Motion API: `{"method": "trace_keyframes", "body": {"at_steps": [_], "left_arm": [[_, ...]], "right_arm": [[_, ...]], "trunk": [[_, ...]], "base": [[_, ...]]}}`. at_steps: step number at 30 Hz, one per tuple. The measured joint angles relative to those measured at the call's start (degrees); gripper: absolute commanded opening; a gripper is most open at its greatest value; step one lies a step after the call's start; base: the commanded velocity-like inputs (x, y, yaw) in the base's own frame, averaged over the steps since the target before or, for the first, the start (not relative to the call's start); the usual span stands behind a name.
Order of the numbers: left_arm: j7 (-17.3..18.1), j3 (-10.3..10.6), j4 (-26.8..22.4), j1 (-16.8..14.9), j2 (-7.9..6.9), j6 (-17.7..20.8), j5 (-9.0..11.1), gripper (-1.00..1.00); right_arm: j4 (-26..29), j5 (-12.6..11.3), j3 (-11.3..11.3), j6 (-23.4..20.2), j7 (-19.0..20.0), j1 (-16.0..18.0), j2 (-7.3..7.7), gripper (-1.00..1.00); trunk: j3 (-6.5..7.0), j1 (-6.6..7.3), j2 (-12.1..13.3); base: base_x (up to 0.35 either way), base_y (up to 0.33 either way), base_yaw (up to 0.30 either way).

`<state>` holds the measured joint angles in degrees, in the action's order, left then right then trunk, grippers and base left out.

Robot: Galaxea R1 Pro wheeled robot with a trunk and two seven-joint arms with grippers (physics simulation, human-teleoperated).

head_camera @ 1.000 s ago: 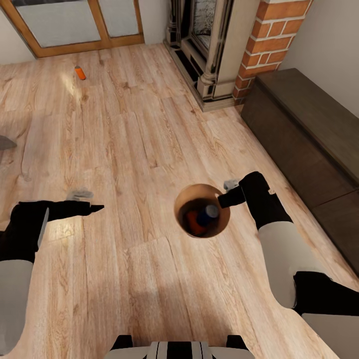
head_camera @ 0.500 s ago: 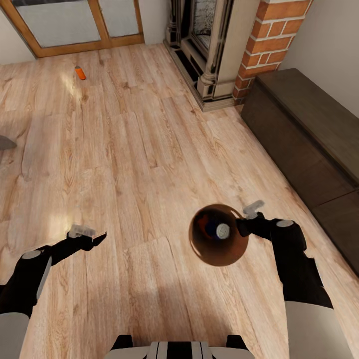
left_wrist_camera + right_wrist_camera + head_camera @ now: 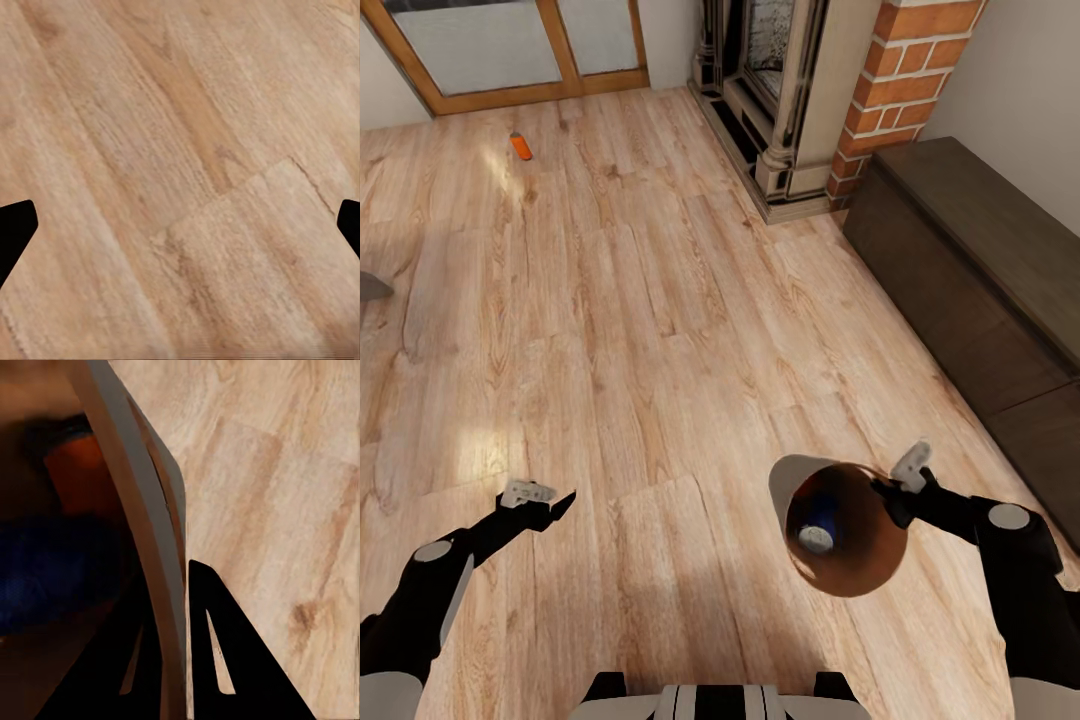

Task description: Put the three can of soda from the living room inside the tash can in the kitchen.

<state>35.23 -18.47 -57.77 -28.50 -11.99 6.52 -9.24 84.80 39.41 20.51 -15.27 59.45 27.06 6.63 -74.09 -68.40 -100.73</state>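
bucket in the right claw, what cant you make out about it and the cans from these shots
- Head view: the bucket is tilted; its wall hides most of the inside, only the blue can shows.
- Right wrist view: the orange can inside is blurred and cut by the rim.
- Head view: the orange can on the floor is too small for detail.
- Right claw: the rim hides part of its inner finger.

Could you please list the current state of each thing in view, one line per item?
Trash can: lifted, tilted, gripped at its rim.
Blue soda can: inside the trash can.
Orange soda can: lying on the floor near the glass doors.
Right gripper: shut on the rim.
Left gripper: open, empty.
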Motion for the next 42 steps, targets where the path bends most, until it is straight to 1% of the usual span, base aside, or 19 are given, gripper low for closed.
{"method": "trace_keyframes", "body": {"at_steps": [4, 6, 7, 8, 9, 10, 11, 14, 15, 18, 19, 22, 24, 33, 37, 38, 39, 40, 42], "left_arm": [[0.1, 0.1, -0.7, 0.9, 0.07, -1.3, 0.2, 1.00], [0.1, 0.1, -0.6, 1.3, 0.34, -1.7, 0.2, 1.00], [0.1, 0.1, -0.7, 1.4, 0.54, -1.8, 0.2, 1.00], [0.1, 0.1, -0.9, 1.8, 1.05, -1.9, 0.2, 1.00], [0.2, 0.1, -1.0, 2.0, 1.30, -1.9, 0.2, 1.00], [0.3, 0.1, -1.2, 2.5, 1.68, -2.1, 0.1, 1.00], [0.3, 0.1, -1.3, 2.7, 1.84, -2.2, 0.1, 1.00], [0.5, 0.1, -1.4, 3.2, 2.24, -2.9, 0.1, 1.00], [0.5, 0.1, -1.5, 4.0, 2.43, -3.6, 0.2, 1.00], [0.6, 0.1, -2.0, 5.1, 2.57, -4.1, 0.3, 1.00], [0.7, 0.1, -2.1, 5.3, 2.59, -4.1, 0.3, 1.00], [1.0, 0.1, -2.1, 6.7, 2.66, -4.3, 0.3, 1.00], [1.0, 0.1, -2.2, 6.8, 2.76, -4.0, 0.3, 1.00], [1.1, 0.1, -2.0, 7.1, 3.21, -3.5, 0.3, 1.00], [1.1, 0.1, -1.8, 7.1, 3.51, -3.6, 0.4, 1.00], [1.1, 0.1, -1.8, 7.1, 3.54, -3.7, 0.3, 1.00], [1.1, 0.1, -1.7, 7.1, 3.57, -3.8, 0.3, 1.00], [1.1, 0.1, -1.7, 7.1, 3.59, -3.8, 0.3, 1.00], [1.2, 0.1, -1.7, 7.1, 3.61, -3.9, 0.3, 1.00]], "right_arm": [[-0.6, 0.8, 0.3, 6.9, 0.9, -4.0, 0.51, -1.00], [-1.7, -0.6, 0.4, 8.9, 0.9, -5.1, 0.62, -1.00], [-2.1, -0.6, 0.6, 9.2, 0.8, -5.3, 0.67, -1.00], [-3.0, -0.8, 1.3, 9.8, 0.7, -5.8, 0.82, -1.00], [-3.5, -0.1, 2.1, 10.1, 0.6, -6.0, 0.95, -1.00], [-4.4, -0.6, 3.9, 11.4, 0.6, -6.3, 1.12, -1.00], [-4.9, -0.8, 5.1, 12.3, 0.5, -6.3, 1.22, -1.00], [-6.2, -3.2, 8.4, 15.5, 0.7, -6.5, 1.32, -1.00], [-7.7, -5.4, 10.8, 18.3, 1.0, -6.7, 1.43, -1.00], [-9.6, -9.1, 12.6, 20.2, 1.0, -6.7, 1.67, -1.00], [-10.0, -9.7, 12.9, 20.4, 1.1, -6.7, 1.75, -1.00], [-10.9, -12.8, 13.6, 21.5, 1.1, -6.8, 3.15, -1.00], [-10.2, -14.2, 13.7, 21.5, 1.1, -6.8, 3.20, -1.00], [-7.4, -14.9, 13.9, 20.3, 0.4, -6.8, 2.78, -1.00], [-7.1, -13.7, 13.7, 13.9, 0.0, -6.8, 2.71, -1.00], [-7.1, -14.2, 13.7, 13.4, 0.0, -6.8, 2.71, -1.00], [-7.0, -15.7, 13.7, 12.7, -0.1, -6.7, 2.70, -1.00], [-6.9, -16.5, 13.6, 12.4, -0.1, -6.7, 2.65, -1.00], [-7.0, -16.5, 13.3, 11.8, -0.2, -6.8, 2.57, -1.00]], "trunk": [[0.00, 0.00, 0.0], [0.00, 0.00, 0.0], [0.00, 0.00, 0.0], [0.00, 0.00, 0.0], [0.00, 0.00, 0.0], [0.00, 0.00, 0.0], [0.00, 0.00, 0.0], [0.00, 0.00, 0.0], [0.00, 0.00, 0.0], [0.00, 0.00, 0.0], [0.00, 0.00, 0.0], [0.00, 0.00, 0.0], [0.00, 0.00, 0.0], [0.00, 0.00, 0.0], [0.00, -0.01, 0.0], [-0.01, 0.00, 0.0], [-0.02, 0.00, 0.0], [-0.04, 0.00, 0.0], [-0.13, 0.00, 0.0]], "base": [[0.000, 0.000, 0.000], [0.000, 0.000, 0.000], [0.000, 0.000, 0.000], [0.000, 0.000, 0.000], [0.000, 0.000, 0.000], [0.000, 0.000, 0.000], [0.000, 0.000, 0.000], [0.000, 0.000, 0.000], [0.000, 0.000, 0.000], [0.000, 0.000, 0.000], [0.000, 0.000, 0.000], [0.083, 0.000, 0.000], [0.223, 0.000, 0.000], [0.301, 0.000, 0.000], [0.325, 0.000, 0.000], [0.327, 0.000, 0.019], [0.327, 0.000, 0.039], [0.327, 0.000, 0.058], [0.327, 0.000, 0.096]]}}
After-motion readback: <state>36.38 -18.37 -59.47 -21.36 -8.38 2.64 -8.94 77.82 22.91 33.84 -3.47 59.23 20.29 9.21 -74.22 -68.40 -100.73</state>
